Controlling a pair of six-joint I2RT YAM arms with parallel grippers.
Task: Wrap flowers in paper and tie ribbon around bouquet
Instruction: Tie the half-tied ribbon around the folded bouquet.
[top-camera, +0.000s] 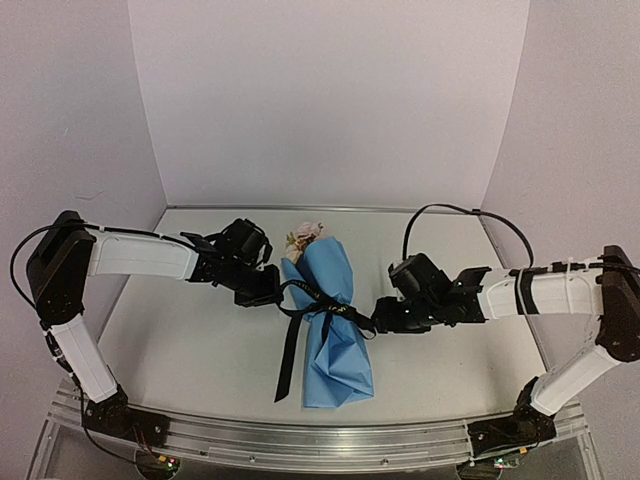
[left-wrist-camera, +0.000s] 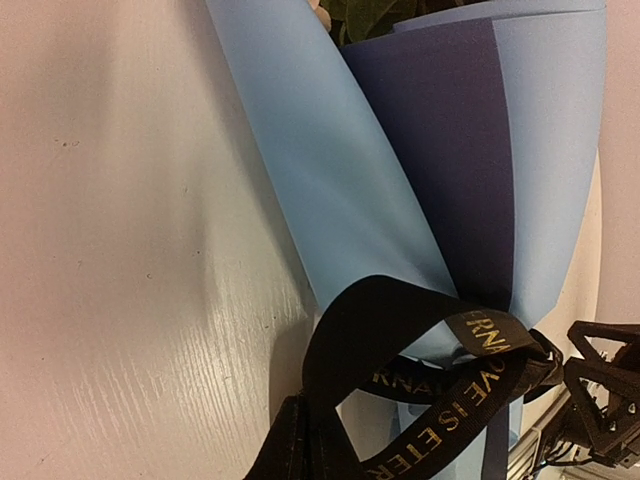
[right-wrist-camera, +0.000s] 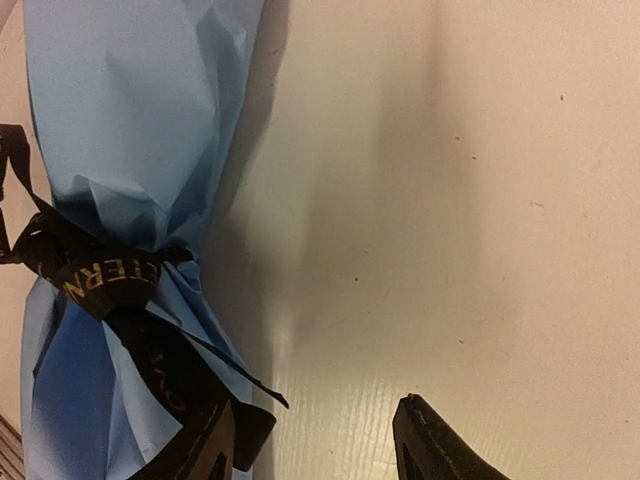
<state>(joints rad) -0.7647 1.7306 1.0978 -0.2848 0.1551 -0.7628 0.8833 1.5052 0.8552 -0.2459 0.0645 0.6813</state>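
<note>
My left gripper (top-camera: 269, 289) pinches the ribbon (top-camera: 290, 350) just ahead, keeping the band snug round the bouquet (top-camera: 335, 350); my right gripper (right-wrist-camera: 318, 425) stands spread, one finger against the tail.

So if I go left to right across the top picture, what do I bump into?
left gripper → bouquet → right gripper
</note>
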